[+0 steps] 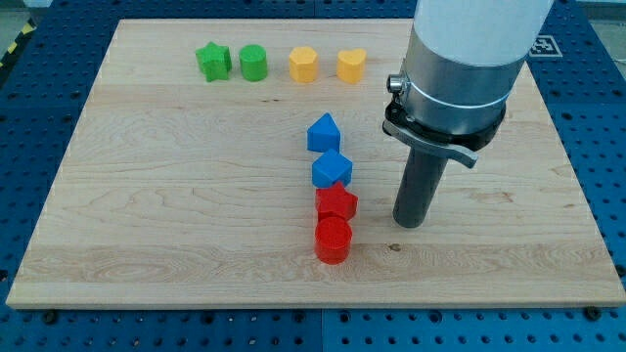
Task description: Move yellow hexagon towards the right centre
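You've got my tip (411, 223) down on the wooden board (147, 215), right of centre. There are no jaws on this tool, just a straight dark rod hanging from the big white and grey arm (460, 59), and it touches no block.

Closest to my tip, off to the view's left, runs a short column of four blocks. At the bottom sits the red cylinder (333, 240), and just above it, touching, the red block (336, 203); its shape is hard to call from here, possibly a star. Pressed against that one from above is the lower blue block (332, 170), with the upper blue block (323, 133) right beside it, towards the view's top.

Now look further out. Your target, the yellow hexagon (304, 65), sits near the view's top edge, well apart from my tip and up to its left. Just to its right, with a small gap between, is the yellow heart-like block (351, 65). Left along the same row you find the green cylinder (253, 62), then the green star (213, 61) close beside it.

Around the board lies the blue perforated table (39, 127).
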`<act>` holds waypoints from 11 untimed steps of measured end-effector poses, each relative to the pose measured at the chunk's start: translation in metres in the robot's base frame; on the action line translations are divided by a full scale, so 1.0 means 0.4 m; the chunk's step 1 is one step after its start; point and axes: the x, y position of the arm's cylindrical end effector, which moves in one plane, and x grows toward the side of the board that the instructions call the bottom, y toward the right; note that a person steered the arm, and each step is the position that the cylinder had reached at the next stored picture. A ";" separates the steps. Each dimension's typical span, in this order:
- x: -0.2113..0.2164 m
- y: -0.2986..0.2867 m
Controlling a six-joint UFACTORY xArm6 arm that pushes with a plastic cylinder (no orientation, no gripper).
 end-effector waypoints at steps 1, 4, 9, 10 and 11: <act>0.001 0.000; -0.188 -0.030; -0.346 -0.097; -0.347 -0.107; -0.347 -0.107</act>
